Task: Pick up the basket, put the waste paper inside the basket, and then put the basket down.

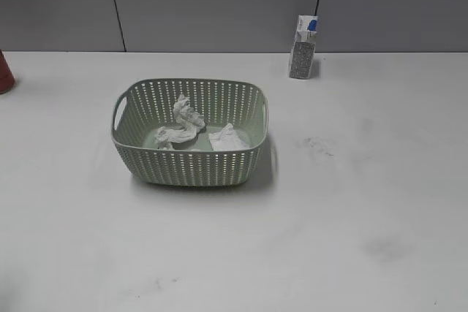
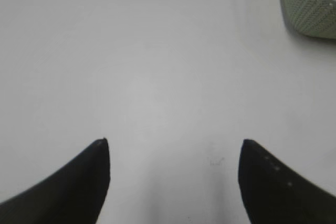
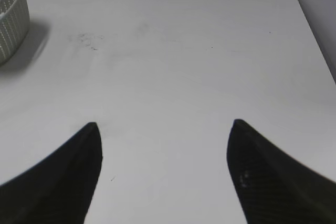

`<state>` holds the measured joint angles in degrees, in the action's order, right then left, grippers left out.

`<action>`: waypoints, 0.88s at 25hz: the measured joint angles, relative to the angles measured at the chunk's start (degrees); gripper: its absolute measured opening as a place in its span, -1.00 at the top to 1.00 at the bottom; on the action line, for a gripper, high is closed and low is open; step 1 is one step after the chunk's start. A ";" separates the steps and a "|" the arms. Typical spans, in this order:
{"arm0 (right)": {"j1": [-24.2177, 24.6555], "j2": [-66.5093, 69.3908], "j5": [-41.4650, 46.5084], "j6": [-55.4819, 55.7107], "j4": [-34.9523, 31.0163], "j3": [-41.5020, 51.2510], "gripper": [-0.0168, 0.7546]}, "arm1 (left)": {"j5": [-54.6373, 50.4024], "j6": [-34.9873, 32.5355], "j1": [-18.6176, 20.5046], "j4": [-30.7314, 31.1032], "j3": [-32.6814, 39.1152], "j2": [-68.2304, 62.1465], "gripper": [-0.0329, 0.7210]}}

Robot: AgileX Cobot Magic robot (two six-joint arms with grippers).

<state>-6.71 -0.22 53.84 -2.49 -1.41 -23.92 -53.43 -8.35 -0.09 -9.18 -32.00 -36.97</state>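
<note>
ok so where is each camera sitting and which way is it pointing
Exterior: in front of the table, slanting down at the basket holding waste paper; carton behind; no robot parts.
Left wrist: on the left arm, looking down past open fingers at bare table; basket corner top right.
Right wrist: on the right arm, past open fingers; basket at left edge, carton base at top.
All three share the basket.

I see a white worktop (image 1: pixel 351 202) with dark smudges. On it sit the green basket (image 1: pixel 191 166), a small carton (image 1: pixel 303 56) far back, and something red (image 1: pixel 6 72) at the left edge.
</note>
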 joint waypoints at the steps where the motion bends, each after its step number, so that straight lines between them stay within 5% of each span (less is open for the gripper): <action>1: 0.00 0.00 0.00 0.00 0.00 0.00 -0.57 | -0.36 0.31 0.00 -0.08 0.71 2.01 -0.62; 22: 0.00 0.00 0.00 0.00 0.00 0.00 -0.57 | -5.57 0.97 0.00 0.90 2.78 28.23 -0.56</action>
<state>-6.71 -0.22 53.84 -2.49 -1.41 -23.92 -59.00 -7.39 -0.09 -8.29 -29.22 -8.75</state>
